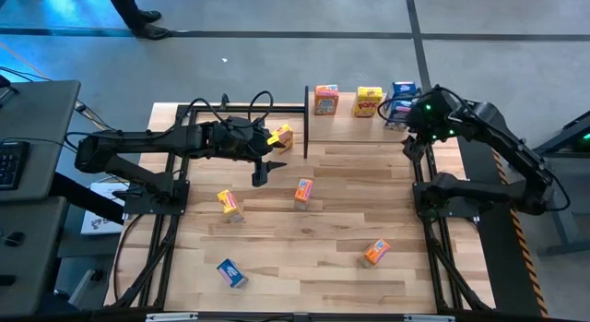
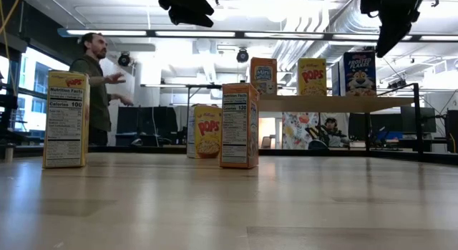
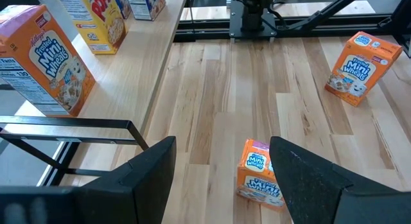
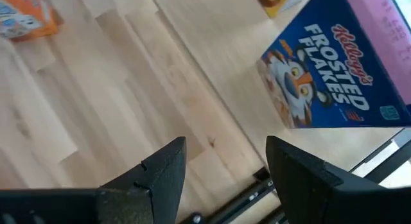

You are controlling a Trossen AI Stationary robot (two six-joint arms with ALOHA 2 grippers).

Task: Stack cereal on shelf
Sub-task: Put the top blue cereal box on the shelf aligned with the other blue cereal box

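Light-wood planks are seen from above, forming the desk point(image 1: 313, 257). The shelf point(image 1: 355, 128) is set along the far edge, and four boxes are stood on it: an orange one point(image 1: 325, 100), a yellow one point(image 1: 369, 101) and two blue ones point(image 1: 403, 99). The right tool point(image 1: 412, 149) is held just beside the blue boxes, and nothing is gripped by it. The left tool point(image 1: 261, 174) is held near the shelf's left end, with a yellow box point(image 1: 281, 136) just behind it and an orange box point(image 1: 303, 190) a little ahead of it. Three more boxes are spread over the near half of the desk.

At desk height, both arms are seen hanging from above, and a person point(image 2: 96, 82) is seen in the room behind.

Past the left tool point(image 3: 221, 179), whose fingers are spread with nothing between them, a small orange box point(image 3: 260, 180) is seen on the desk.

Past the right tool point(image 4: 225, 169), likewise parted and empty, a blue Frosted Flakes box point(image 4: 334, 70) is seen close ahead.
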